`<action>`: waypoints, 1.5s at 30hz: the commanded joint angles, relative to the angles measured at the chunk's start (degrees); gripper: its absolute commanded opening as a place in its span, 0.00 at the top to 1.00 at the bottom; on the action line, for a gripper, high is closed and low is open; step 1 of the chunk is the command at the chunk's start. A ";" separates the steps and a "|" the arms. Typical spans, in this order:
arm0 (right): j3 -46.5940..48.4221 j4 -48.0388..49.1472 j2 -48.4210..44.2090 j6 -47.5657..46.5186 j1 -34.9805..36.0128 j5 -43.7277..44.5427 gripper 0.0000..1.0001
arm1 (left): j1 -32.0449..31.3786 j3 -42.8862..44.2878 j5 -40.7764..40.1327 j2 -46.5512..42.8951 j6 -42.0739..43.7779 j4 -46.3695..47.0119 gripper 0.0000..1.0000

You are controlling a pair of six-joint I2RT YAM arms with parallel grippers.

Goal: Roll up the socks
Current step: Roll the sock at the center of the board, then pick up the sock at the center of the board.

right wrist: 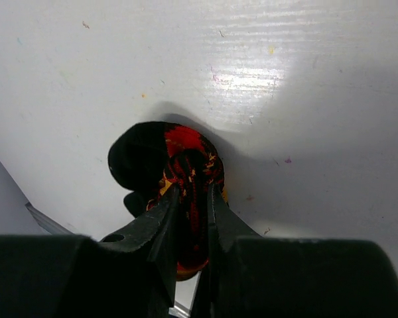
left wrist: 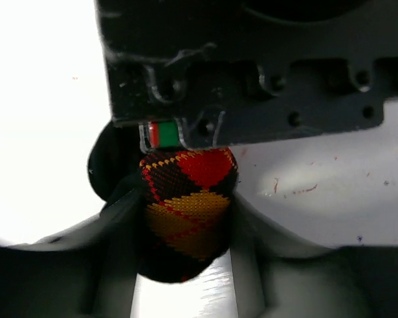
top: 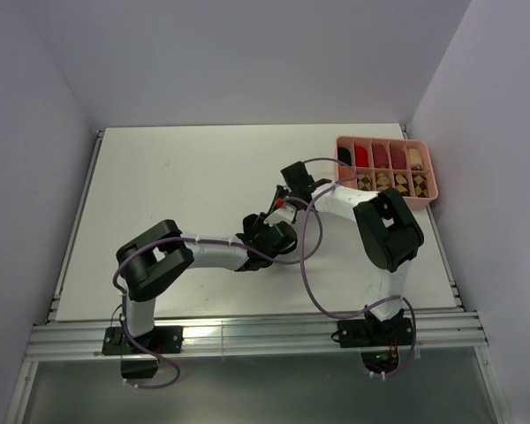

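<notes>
The white bench [top: 177, 177] has open room toward nine o'clock; at centre half-spread left fingers [left wrist: 113, 255] and nearly closed right fingers [right wrist: 160, 228] both clamp the black-red-orange argyle fabric sock [left wrist: 189, 205].

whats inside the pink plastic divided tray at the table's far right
Back row: plain rolled socks, black, red, pink, cream. Front row: brown-cream patterned rolls. The pink tray's front-left corner is hidden behind the right arm.
</notes>
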 commanded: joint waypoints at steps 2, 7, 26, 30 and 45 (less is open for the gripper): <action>-0.45 -0.74 -0.51 -1.19 0.43 -4.70 1.00 | 2.56 0.35 2.07 3.46 -4.26 -5.53 0.70; -2.99 4.17 -2.35 0.21 -0.18 -7.59 0.94 | 4.93 -0.09 10.32 0.04 -5.59 -6.51 0.92; -16.17 26.59 -15.19 6.63 -6.43 -8.83 0.28 | 26.72 3.51 60.48 -3.13 -16.66 -10.74 0.96; -20.04 32.56 -14.58 7.68 -5.90 -8.92 0.26 | 32.08 2.64 69.28 -2.07 -20.44 -6.52 0.95; -17.15 43.82 -0.53 12.87 -2.03 -9.71 0.24 | 38.60 -7.64 79.68 0.91 -34.94 12.81 0.91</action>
